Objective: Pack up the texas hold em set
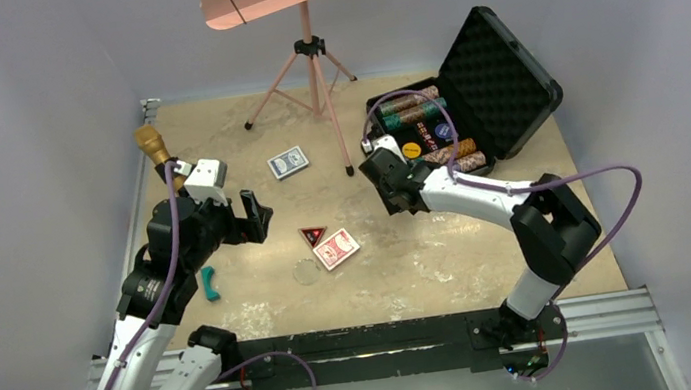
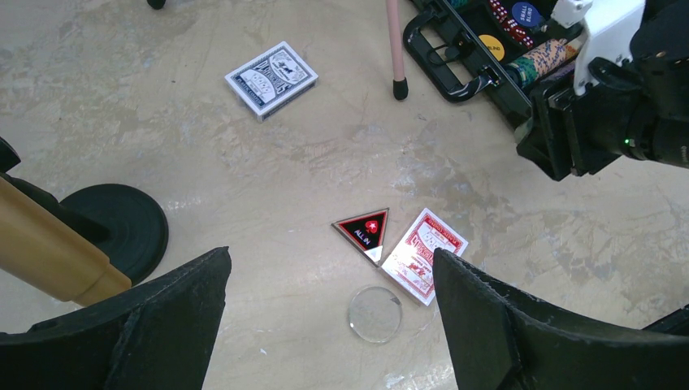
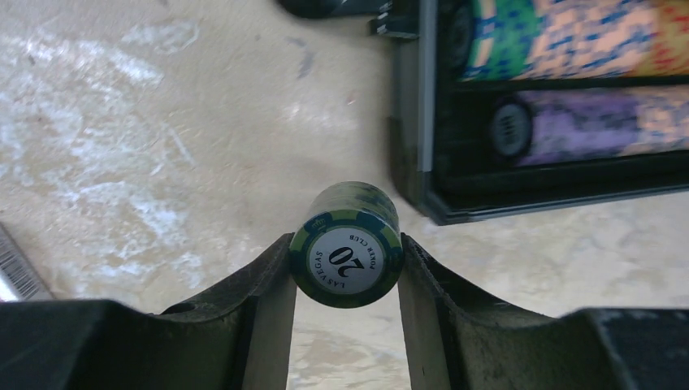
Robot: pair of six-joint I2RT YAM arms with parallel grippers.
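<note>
The black case stands open at the back right, foam lid raised, with rows of striped chips inside. My right gripper hovers just left of the case and is shut on a stack of green chips marked 20; the case's corner is close by. My left gripper is open and empty above the table. Ahead of it lie the triangular red-black button, the red deck and a clear disc. The blue deck lies farther back.
A gold microphone on a black round base stands at the back left. A pink music stand's tripod stands mid-back, one foot near the case handle. A small teal piece lies by the left arm.
</note>
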